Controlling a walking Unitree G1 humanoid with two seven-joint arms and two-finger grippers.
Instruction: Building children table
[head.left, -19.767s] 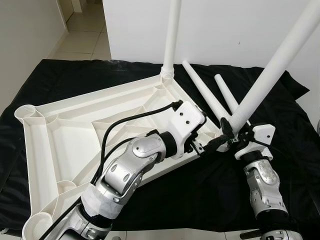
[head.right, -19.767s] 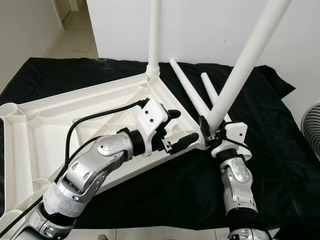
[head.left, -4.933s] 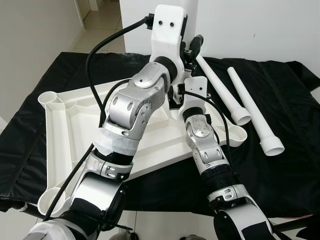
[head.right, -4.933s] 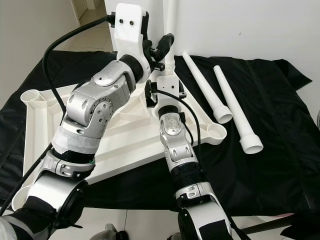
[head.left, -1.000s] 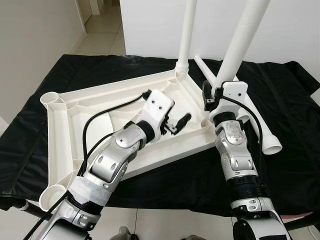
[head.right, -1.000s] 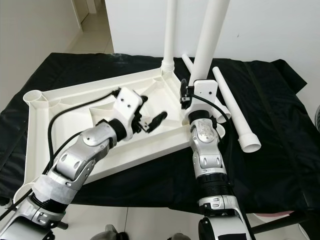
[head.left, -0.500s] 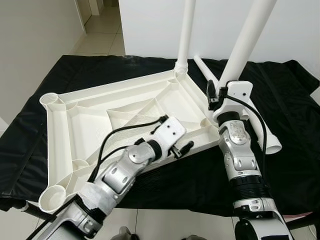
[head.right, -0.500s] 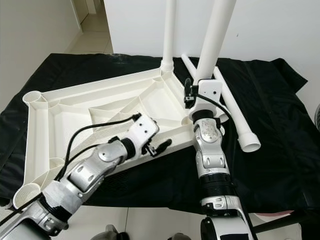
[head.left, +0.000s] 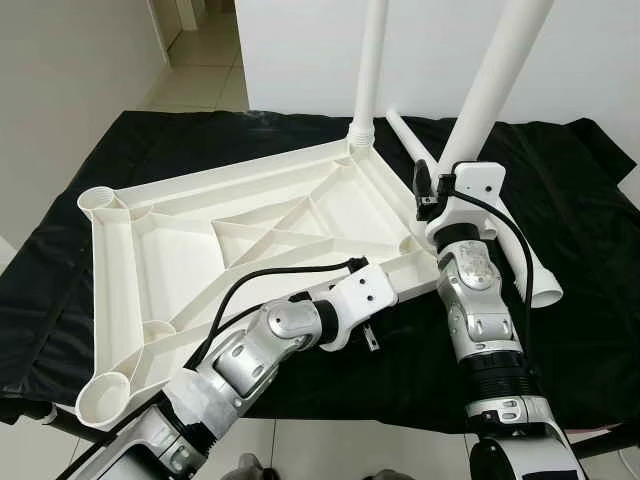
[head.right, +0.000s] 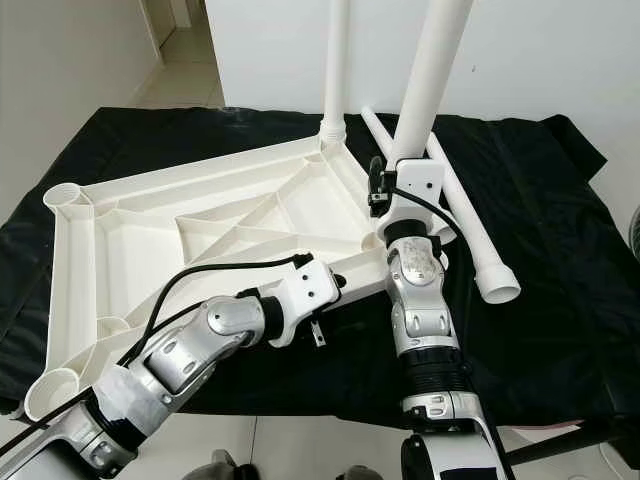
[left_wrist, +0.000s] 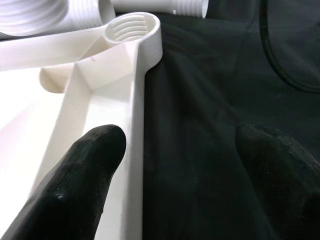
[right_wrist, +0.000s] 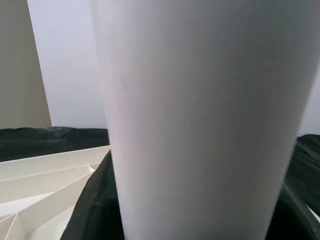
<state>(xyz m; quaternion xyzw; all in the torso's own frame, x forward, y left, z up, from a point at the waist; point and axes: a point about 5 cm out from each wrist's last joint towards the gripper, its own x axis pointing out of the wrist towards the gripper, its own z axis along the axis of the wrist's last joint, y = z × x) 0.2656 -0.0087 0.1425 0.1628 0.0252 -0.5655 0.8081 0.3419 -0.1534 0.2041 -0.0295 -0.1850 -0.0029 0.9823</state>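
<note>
The white tabletop (head.left: 190, 240) lies upside down on a black cloth. One white leg (head.left: 372, 60) stands upright in its far corner socket. My right gripper (head.left: 428, 190) is shut on a second white leg (head.left: 495, 80), holding it tilted with its lower end at the right corner of the tabletop; the same leg (right_wrist: 200, 115) looms close in the right wrist view. My left gripper (left_wrist: 180, 145) is open at the tabletop's front rim (left_wrist: 137, 125), one finger (left_wrist: 85, 170) over the inside and the other over the cloth. An empty threaded socket (left_wrist: 131, 27) lies just beyond it.
Two loose white legs (head.left: 535, 270) (head.left: 405, 135) lie on the cloth to the right of the tabletop. Empty corner sockets sit at the left (head.left: 100, 200) and front left (head.left: 105, 395). A white wall stands behind; tiled floor shows at the back left.
My left gripper has dropped from above the tabletop near its right corner toward me, down to its front rim. The right gripper keeps the tilted leg almost still.
</note>
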